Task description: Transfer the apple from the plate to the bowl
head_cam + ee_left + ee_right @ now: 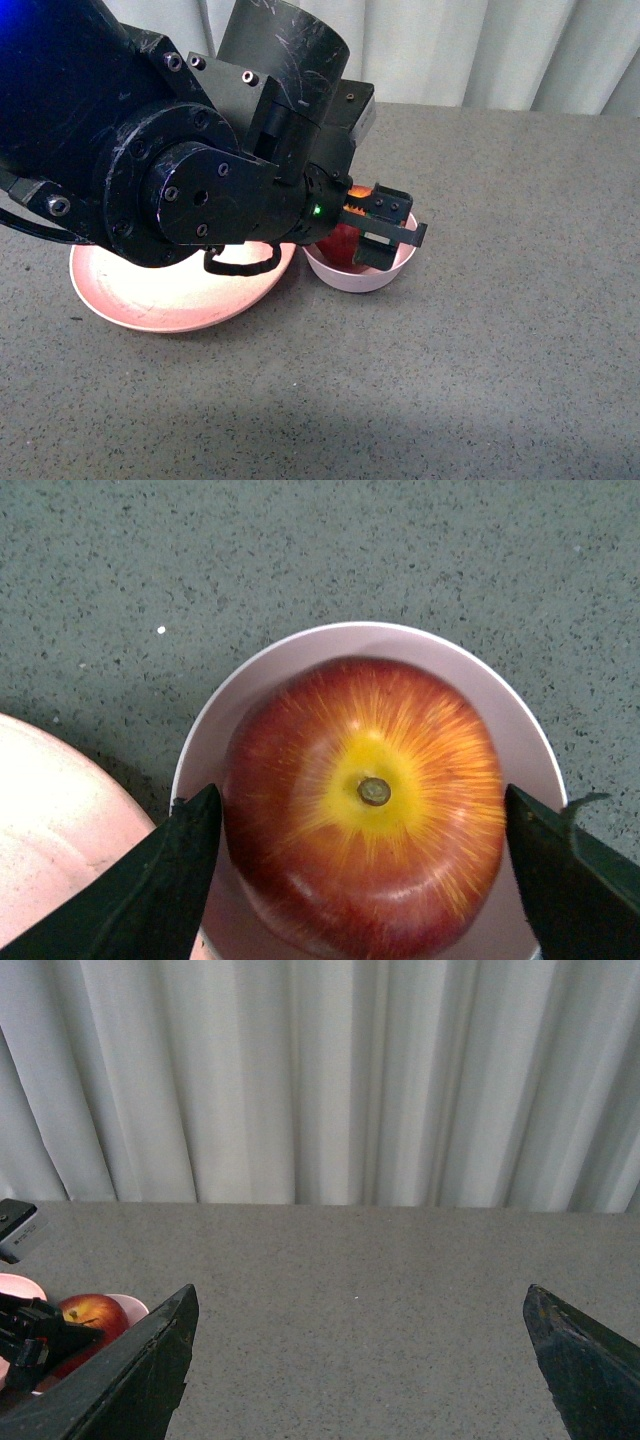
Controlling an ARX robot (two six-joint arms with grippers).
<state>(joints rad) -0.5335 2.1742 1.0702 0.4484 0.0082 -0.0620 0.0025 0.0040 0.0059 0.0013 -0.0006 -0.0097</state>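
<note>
— Left gripper [365, 825]: your fingers flank the apple [365, 800], which sits in the bowl [300, 660] beside the plate [170, 290].
— Gripping?
— Can't tell. Right gripper [365, 1360] gapes empty. No writing readable.

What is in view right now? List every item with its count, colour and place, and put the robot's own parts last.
apple: one, dark red with a yellow patch around the stem, sitting stem-up inside the bowl.
bowl: one, pale pink, on the table just beside the plate.
plate: one, salmon pink, on the table, partly hidden under the left arm, nothing visible on its bare part.
table: one, grey speckled.
curtain: one, white, pleated, behind the table's far edge.
left pincer: one, black, over the bowl, a finger on each side of the apple.
right pincer: one, black, open over bare table, holding nothing.
</note>
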